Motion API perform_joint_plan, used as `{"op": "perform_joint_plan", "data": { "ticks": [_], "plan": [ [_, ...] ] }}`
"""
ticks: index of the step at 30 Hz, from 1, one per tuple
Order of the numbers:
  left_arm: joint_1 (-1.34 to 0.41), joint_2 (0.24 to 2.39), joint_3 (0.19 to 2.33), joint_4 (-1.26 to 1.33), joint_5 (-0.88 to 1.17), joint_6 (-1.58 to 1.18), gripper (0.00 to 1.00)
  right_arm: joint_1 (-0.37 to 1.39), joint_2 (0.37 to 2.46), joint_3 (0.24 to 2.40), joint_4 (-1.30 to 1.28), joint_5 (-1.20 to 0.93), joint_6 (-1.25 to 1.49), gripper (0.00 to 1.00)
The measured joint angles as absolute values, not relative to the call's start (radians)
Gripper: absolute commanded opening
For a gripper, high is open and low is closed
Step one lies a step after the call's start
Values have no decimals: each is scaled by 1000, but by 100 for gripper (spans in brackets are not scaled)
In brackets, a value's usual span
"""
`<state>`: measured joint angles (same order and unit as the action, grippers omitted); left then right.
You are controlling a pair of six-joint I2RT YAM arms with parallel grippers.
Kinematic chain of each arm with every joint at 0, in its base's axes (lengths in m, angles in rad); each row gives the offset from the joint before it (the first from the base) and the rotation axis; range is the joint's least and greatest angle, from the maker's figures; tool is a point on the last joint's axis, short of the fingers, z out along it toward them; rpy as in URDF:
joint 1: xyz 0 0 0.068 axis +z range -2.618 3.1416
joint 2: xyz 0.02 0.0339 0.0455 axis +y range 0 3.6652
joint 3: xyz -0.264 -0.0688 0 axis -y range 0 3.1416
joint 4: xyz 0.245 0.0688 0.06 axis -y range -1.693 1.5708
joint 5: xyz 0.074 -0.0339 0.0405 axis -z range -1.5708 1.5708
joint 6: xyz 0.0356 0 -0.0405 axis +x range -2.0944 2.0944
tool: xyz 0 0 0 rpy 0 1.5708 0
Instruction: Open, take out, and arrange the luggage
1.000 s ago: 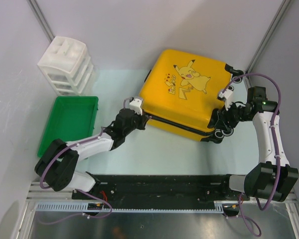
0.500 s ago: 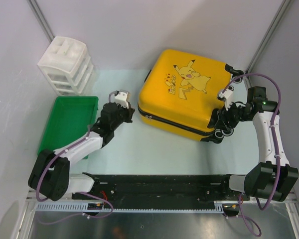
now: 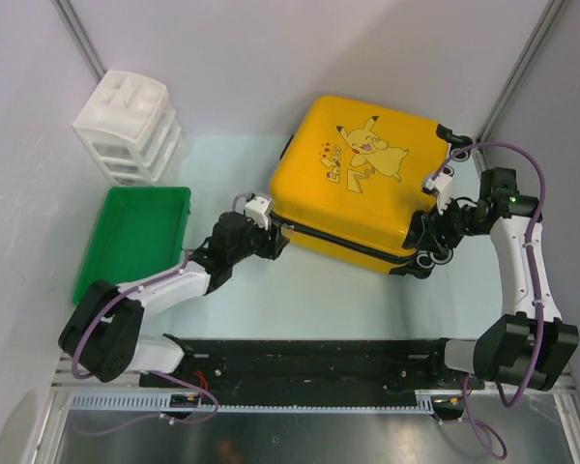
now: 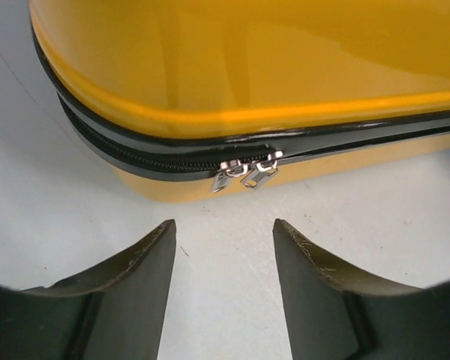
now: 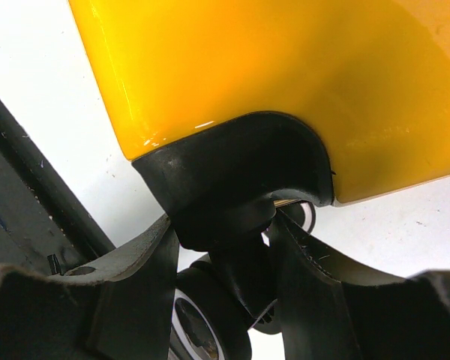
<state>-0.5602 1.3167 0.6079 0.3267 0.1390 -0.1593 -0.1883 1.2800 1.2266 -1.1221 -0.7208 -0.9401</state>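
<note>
Luggage [image 3: 358, 184] lies shut right of the green tray [image 3: 135, 242], left gripper [image 4: 222, 225] spread empty between them facing the zipper pulls [image 4: 244, 171], right gripper [image 5: 219, 225] clamped on its far-side caster [image 5: 232, 277].

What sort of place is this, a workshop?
Likely a robot test booth: bare walls with metal posts, a left arm and right arm bolted to a rail, and props, the luggage, green tray, drawer unit.

The luggage [image 3: 358, 184] has a glossy, smooth yellow hard shell. Its zipper pulls [image 4: 244, 171] are shiny metal and its wheel housing [image 5: 236, 169] is matt black. The desk [image 4: 52, 225] looks matt and pale.
</note>
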Motion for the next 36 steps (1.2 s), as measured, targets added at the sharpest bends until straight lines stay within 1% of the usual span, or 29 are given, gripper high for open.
{"op": "perform_joint_plan", "data": {
  "ticks": [2,5,9,12,20,22,23,28,33,34,35,36],
  "plan": [
    [-572,1342,608,327,117,-160,57,-189,1282,1227,-1123,-723,-940,0],
    [-595,1364,610,327,87,-162,48,-192,1285,1227,-1124,-728,-940,0],
    [-615,1382,616,328,30,-168,40,-197,1288,1227,-1125,-735,-940,0],
    [-621,1386,619,329,-17,-181,39,-203,1291,1227,-1127,-744,-941,0],
    [-634,1393,662,337,-63,-204,44,-207,1297,1227,-1131,-754,-946,0],
    [-638,1396,675,343,-68,-206,44,-209,1298,1227,-1132,-757,-947,0],
    [-641,1399,682,343,-71,-205,41,-210,1298,1227,-1132,-758,-947,0],
    [-646,1440,720,334,-108,-192,34,-211,1302,1227,-1131,-770,-945,0],
    [-650,1461,731,342,-124,-183,23,-211,1306,1227,-1129,-776,-936,0],
    [-653,1462,731,344,-127,-181,20,-211,1306,1227,-1129,-776,-936,0],
    [-653,1462,731,347,-130,-176,14,-211,1306,1227,-1129,-776,-936,0],
    [-654,1462,730,351,-131,-172,11,-211,1306,1227,-1129,-776,-936,0]
  ]
}}
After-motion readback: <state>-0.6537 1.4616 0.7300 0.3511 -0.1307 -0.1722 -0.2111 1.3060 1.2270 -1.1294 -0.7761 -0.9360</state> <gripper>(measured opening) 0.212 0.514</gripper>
